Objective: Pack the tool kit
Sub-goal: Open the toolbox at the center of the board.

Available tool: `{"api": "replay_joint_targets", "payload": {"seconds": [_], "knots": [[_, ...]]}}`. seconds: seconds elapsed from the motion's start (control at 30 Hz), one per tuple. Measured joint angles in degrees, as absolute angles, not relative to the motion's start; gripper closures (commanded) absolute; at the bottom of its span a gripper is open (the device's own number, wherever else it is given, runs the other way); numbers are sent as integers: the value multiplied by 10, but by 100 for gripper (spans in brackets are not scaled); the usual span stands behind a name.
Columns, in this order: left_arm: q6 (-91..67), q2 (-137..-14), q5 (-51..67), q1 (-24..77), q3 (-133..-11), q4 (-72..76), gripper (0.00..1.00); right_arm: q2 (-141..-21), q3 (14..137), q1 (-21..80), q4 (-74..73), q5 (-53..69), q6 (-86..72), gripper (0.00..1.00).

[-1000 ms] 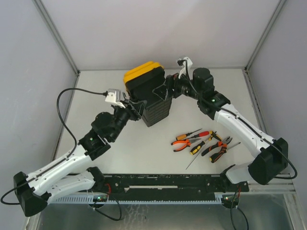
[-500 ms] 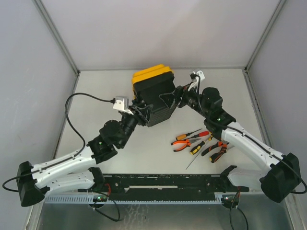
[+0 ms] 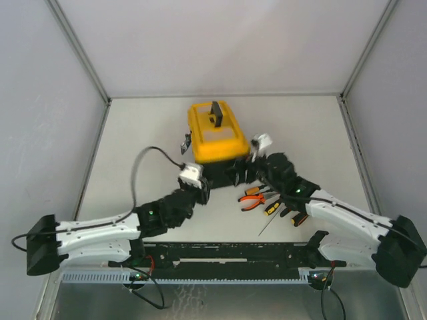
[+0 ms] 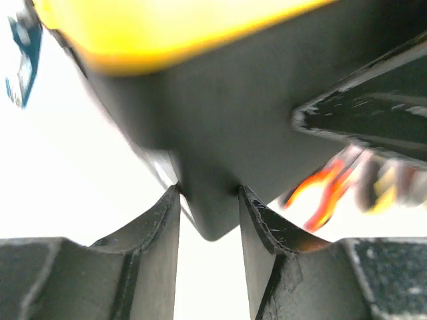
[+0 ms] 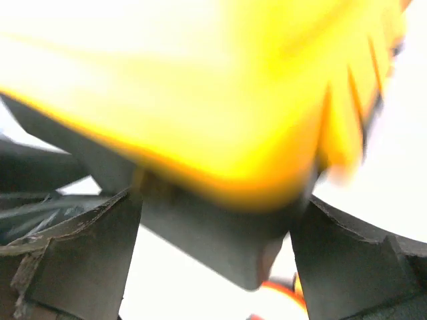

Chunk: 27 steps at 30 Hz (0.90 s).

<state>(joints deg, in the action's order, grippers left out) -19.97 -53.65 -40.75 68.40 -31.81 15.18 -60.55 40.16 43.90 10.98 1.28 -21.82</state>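
Now the toolbox [image 3: 215,137] is still tilted, its near end held off the worktop, just above the centre of the top view, its yellow lid [image 3: 223,141] facing up and the black handle [image 3: 216,113] on top. A second ago it lay tipped over, further up the frame, with the lid turned toward the back wall. Both arms have drawn back toward the bottom edge as it came round. The lid looks closed, so I judge the packing proper has not begun: the box is only being set ready, and the lid must be opened next.

The pliers [image 3: 252,199] and screwdrivers [image 3: 275,205] lie loose on the worktop [image 3: 133,133], right of centre, just below the box.

Both arms reach low and nearly flat from the bottom corners and meet at the box's near side. The left gripper [image 3: 203,187] has its fingers [image 4: 160,220] drawn close on a lower corner of the black body, touching both sides. The right gripper [image 3: 240,175] has its fingers [image 5: 100,233] spread much wider round the other near corner. That view is blurred, but the corner seems to fill the gap.
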Motion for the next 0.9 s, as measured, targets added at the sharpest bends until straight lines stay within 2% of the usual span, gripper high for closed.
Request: {"api": "replay_joint_targets", "payload": {"seconds": [0.2, 0.47, 0.53, 0.6, 0.77, 0.9], "knots": [[-228, -623, -337, 719, -253, -48, 69, -658, 298, 531, -23, 78, -230, 27], [-258, -618, -278, 734, -255, 3, 68, -682, 305, 556, 30, 161, -281, 24], [-269, -607, -279, 734, -255, -3, 63, -681, 305, 556, 36, 160, -286, 21], [-282, -580, -284, 734, -250, -15, 54, -673, 305, 555, 27, 149, -290, 15], [-311, -421, -315, 734, -234, -73, 38, -587, 306, 516, -37, 116, -309, 7], [-315, -301, -351, 733, -235, -125, 32, -518, 339, 479, -109, 67, -325, 9]]}}
